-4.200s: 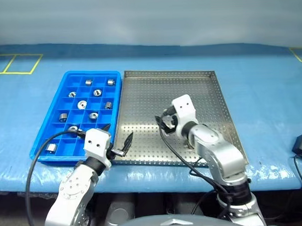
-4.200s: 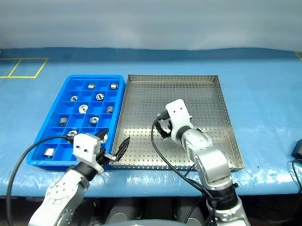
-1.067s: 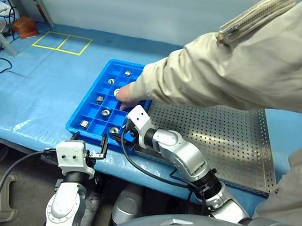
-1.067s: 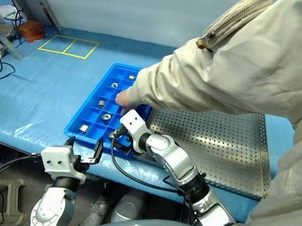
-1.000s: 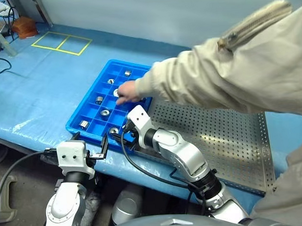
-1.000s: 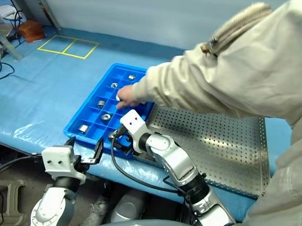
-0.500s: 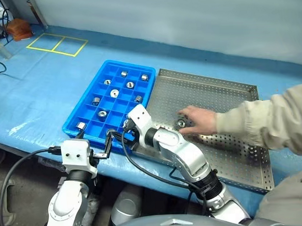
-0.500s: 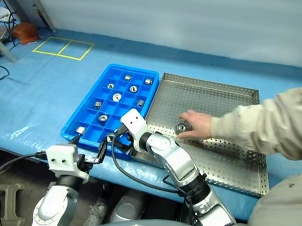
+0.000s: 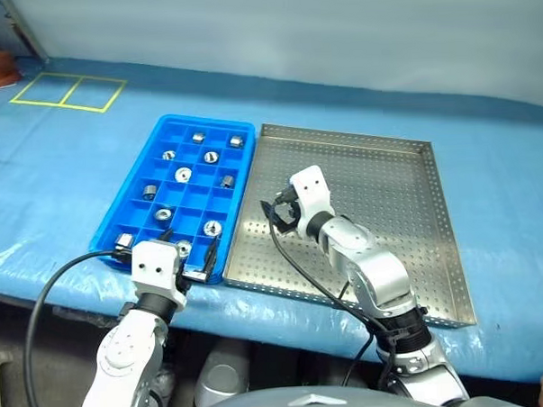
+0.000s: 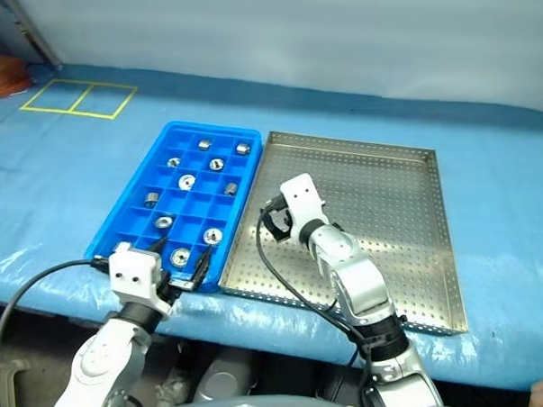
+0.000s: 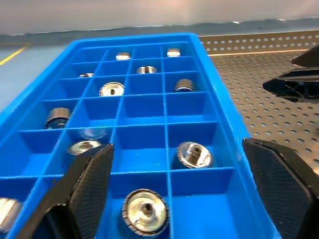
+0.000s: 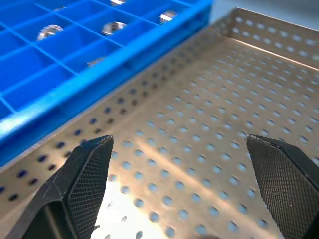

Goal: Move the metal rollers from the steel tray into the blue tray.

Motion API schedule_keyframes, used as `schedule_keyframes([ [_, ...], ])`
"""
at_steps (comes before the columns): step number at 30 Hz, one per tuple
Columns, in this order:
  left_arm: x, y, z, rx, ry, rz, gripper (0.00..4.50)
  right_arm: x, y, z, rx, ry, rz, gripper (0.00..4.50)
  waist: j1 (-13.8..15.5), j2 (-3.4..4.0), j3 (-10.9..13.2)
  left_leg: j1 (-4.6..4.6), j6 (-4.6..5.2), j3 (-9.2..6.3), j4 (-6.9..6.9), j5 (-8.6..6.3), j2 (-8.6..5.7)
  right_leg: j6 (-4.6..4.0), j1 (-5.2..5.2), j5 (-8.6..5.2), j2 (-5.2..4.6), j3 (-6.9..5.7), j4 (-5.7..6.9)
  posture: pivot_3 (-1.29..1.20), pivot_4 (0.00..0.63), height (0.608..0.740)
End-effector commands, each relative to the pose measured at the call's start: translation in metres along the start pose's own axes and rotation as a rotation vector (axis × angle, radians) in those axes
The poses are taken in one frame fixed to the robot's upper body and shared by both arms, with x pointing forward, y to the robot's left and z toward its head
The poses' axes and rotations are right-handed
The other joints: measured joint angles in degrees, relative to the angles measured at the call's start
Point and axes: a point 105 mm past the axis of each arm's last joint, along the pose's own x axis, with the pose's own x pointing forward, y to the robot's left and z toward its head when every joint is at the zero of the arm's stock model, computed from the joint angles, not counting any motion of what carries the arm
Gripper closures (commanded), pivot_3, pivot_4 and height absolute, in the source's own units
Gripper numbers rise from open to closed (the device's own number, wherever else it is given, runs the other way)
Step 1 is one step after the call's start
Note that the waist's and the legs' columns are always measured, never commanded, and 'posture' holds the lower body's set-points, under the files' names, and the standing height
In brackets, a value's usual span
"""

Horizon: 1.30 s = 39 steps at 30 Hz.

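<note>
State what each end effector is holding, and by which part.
Nothing is held. The left end effector stands open over the blue tray; the right end effector stands open over the steel tray.

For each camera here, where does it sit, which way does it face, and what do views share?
Left and right eye views: on the head, looking down over both arms at the blue tray and steel tray.
Left wrist view: along the open left gripper over rollers in the blue tray.
Right wrist view: along the open right gripper over the steel tray.
Shared: both wrist views show both trays.
</note>
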Motion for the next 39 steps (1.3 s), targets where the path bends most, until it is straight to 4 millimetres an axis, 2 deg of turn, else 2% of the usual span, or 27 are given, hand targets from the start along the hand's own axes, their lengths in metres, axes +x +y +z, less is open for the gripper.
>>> schedule_keyframes([
  [1, 0.005, -0.011, 0.003, 0.003, -0.014, -0.069, 0.0, -0.003, -0.007, -0.002, 0.019, -0.006, -0.042, 0.02, -1.72, 0.0, 0.0, 0.05, 0.0, -0.01, 0.0, 0.0, 0.01, 0.0, 0.05, 0.0, 0.01, 0.0, 0.0, 0.23, 0.15, 0.74],
  [6, 0.011, -0.019, 0.003, 0.004, -0.016, -0.116, 0.0, -0.004, -0.001, -0.022, 0.058, 0.051, -0.033, 0.02, -5.7, 0.01, 0.0, 0.22, 0.0, -0.1, -0.02, 0.0, 0.04, -0.02, 0.17, -0.01, 0.01, 0.06, 0.03, 0.21, 0.15, 0.74],
  [10, 0.013, -0.021, 0.004, 0.004, -0.017, -0.127, 0.0, -0.004, 0.01, -0.024, 0.074, 0.052, 0.0, 0.02, -7.31, 0.01, 0.0, 0.4, 0.01, -0.09, -0.03, 0.0, 0.08, -0.02, 0.29, -0.02, 0.01, 0.13, 0.05, 0.2, 0.15, 0.74],
  [19, 0.015, -0.022, 0.005, 0.003, -0.018, -0.132, 0.0, -0.002, 0.024, -0.002, 0.115, -0.028, 0.066, 0.02, -7.79, 0.01, 0.0, 0.53, 0.01, -0.05, -0.05, 0.0, 0.13, 0.07, 0.38, -0.06, -0.03, 0.21, 0.08, 0.2, 0.15, 0.74],
  [24, 0.016, -0.023, 0.005, 0.0, -0.018, -0.134, 0.0, 0.005, 0.034, -0.018, 0.101, 0.03, 0.102, 0.02, -7.79, 0.01, 0.0, 0.54, 0.01, -0.05, -0.07, 0.0, 0.14, 0.07, 0.38, -0.06, -0.09, 0.21, 0.07, 0.21, 0.15, 0.74],
  [28, 0.016, -0.024, 0.005, -0.001, -0.018, -0.134, 0.0, 0.012, 0.031, -0.028, 0.093, 0.056, 0.087, 0.02, -7.76, 0.01, 0.01, 0.54, 0.0, -0.03, -0.07, 0.0, 0.13, 0.08, 0.38, -0.05, -0.1, 0.22, 0.07, 0.21, 0.15, 0.74],
  [31, 0.016, -0.024, 0.005, -0.001, -0.018, -0.132, 0.0, 0.015, 0.028, -0.03, 0.087, 0.055, 0.077, 0.56, -7.74, 0.01, 0.01, 0.54, 0.01, -0.02, -0.06, 0.0, 0.13, 0.09, 0.38, -0.05, -0.1, 0.22, 0.08, 0.22, 0.15, 0.74],
  [37, 0.015, -0.022, 0.006, -0.001, -0.023, -0.106, 0.0, 0.014, 0.031, -0.021, 0.075, 0.025, 0.102, 2.55, -7.59, 0.01, 0.01, 0.54, 0.0, -0.03, -0.08, 0.0, 0.13, 0.07, 0.38, -0.04, -0.11, 0.25, 0.07, 0.24, 0.15, 0.74],
  [39, 0.014, -0.02, 0.007, -0.003, -0.03, -0.091, 0.0, 0.014, 0.035, -0.014, 0.069, 0.007, 0.123, 2.62, -7.59, 0.01, 0.01, 0.54, 0.01, -0.02, -0.08, 0.0, 0.14, 0.08, 0.37, -0.04, -0.12, 0.25, 0.07, 0.25, 0.15, 0.74],
])
